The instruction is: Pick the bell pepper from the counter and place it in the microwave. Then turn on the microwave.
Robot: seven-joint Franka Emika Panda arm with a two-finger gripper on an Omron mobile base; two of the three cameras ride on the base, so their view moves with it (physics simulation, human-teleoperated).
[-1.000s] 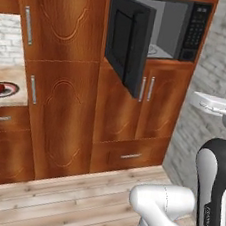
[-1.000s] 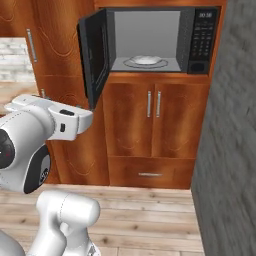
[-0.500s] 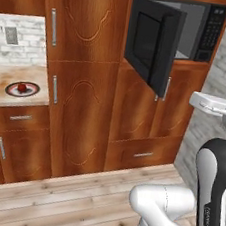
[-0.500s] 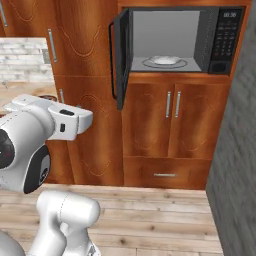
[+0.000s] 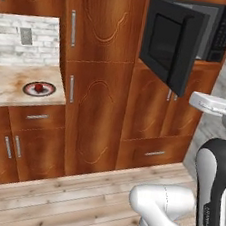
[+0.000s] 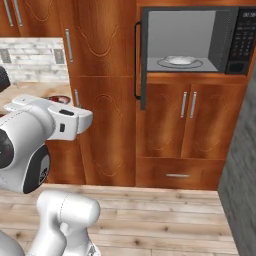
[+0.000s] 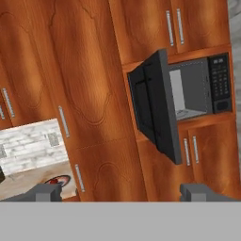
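Claw (image 7: 120, 192): spread wide, nothing between the tips, held in the air well away from the cabinets, aimed at the tall wooden cabinet front.
Tall cabinet (image 5: 97, 77): between worktop and microwave, closed, vertical metal handles.
Microwave (image 6: 192, 42): built in above two lower cabinet doors, door (image 5: 169, 44) swung open, grey interior exposed, glass turntable (image 6: 180, 62) on its floor, keypad (image 6: 245, 37) at the right.
Bell pepper (image 5: 38, 87): red, sitting on the round red-rimmed plate (image 5: 39, 89).
Worktop (image 5: 10, 86): beige marbled, left of the tall cabinet, carrying the plate near its right end, drawers below.
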